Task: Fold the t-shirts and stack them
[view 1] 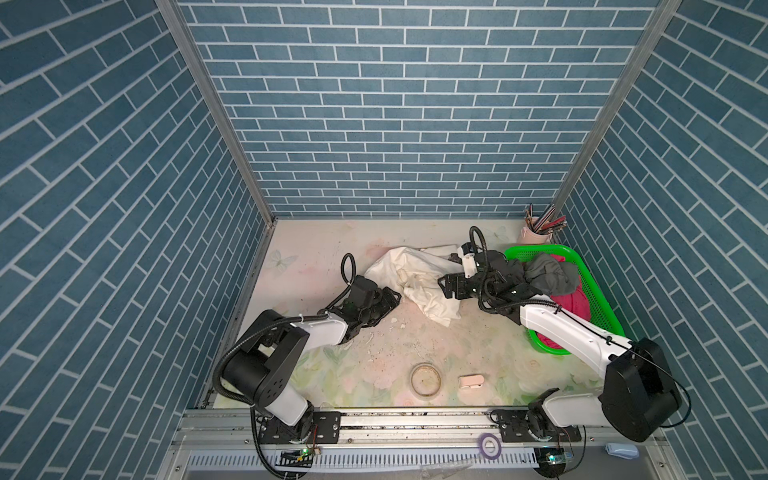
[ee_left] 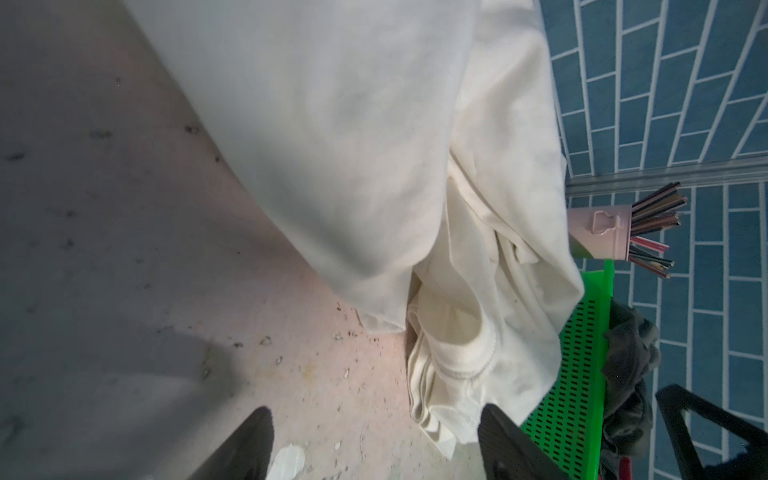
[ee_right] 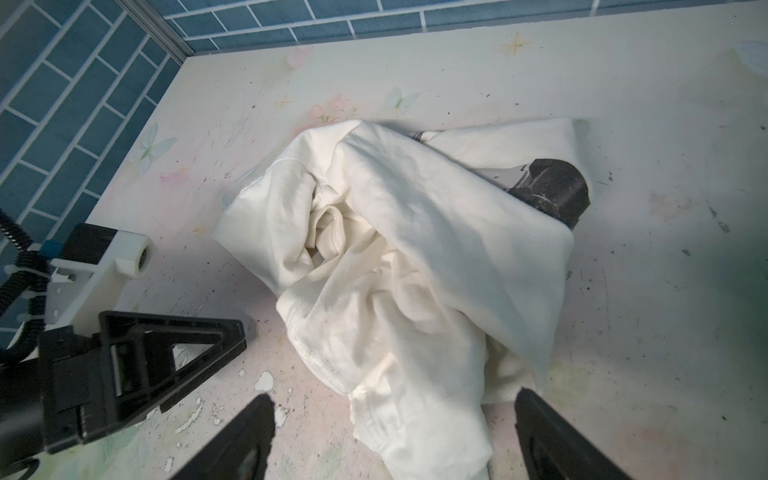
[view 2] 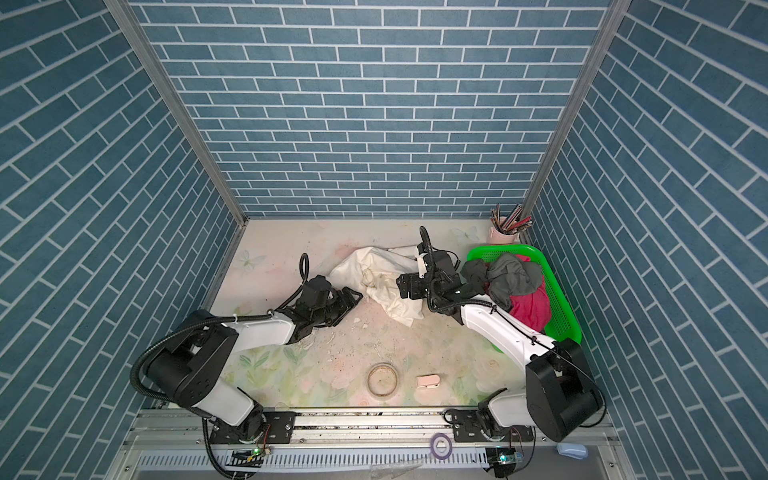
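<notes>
Top views: the cream t-shirt (view 1: 415,282) lies crumpled toward the far edge of the tabletop (view 1: 316,249), just beside the green basket (view 1: 536,250) at the right edge.
Basket contents: dark grey t-shirt (view 1: 548,272) draped over the rim, magenta t-shirt (view 1: 575,305) beneath.
Left claw (view 1: 388,299): spread open, empty, beside the heap.
Right claw (view 1: 446,286): spread open above the heap, gripping nothing.
Hazard: we judge that a closing claw may pinch several bunched layers, lifting a wad. The right arm (view 1: 552,328), close by the grey cloth, may drag it out.

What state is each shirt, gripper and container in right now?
cream t-shirt: crumpled on the table, unfolded.
grey t-shirt: bunched in the green basket, unfolded.
magenta t-shirt: heaped in the basket.
left gripper: open, empty.
right gripper: open, empty.
pencil cup: upright.
</notes>
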